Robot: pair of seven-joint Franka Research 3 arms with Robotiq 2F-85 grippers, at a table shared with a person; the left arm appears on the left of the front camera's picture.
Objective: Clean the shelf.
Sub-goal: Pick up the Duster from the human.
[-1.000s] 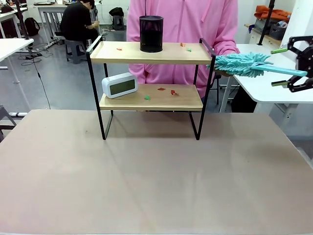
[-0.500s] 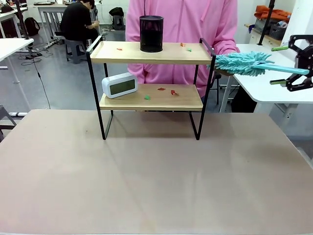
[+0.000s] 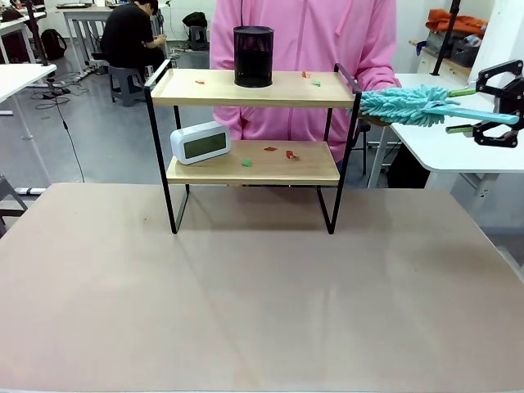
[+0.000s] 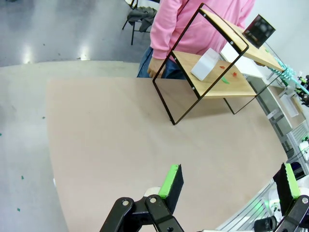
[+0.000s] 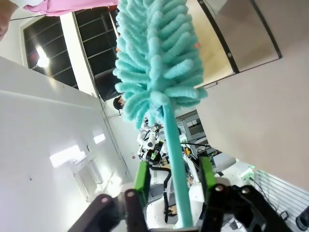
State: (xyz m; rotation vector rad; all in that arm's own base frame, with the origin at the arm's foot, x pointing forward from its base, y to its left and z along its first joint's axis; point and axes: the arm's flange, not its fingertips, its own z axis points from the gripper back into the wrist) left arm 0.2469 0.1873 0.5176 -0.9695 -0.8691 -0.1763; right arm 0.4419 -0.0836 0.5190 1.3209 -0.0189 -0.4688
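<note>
Shelf (image 3: 278,97) stands beside duster (image 3: 405,105) that right tool (image 3: 451,111) is closing on.

The shelf (image 3: 213,92) has pale wooden boards, a black frame, and red and green scraps (image 3: 288,154) on both. On it stand a black mesh cup (image 3: 253,56) and a white clock (image 3: 200,142); beside it, a teal duster (image 3: 405,106).

No text, label, brand, number or sign can be read in any of the views. The display of the white clock (image 3: 200,143) on the lower board of the shelf (image 3: 278,92) is a dull grey-green panel on which no digits can be made out.
</note>
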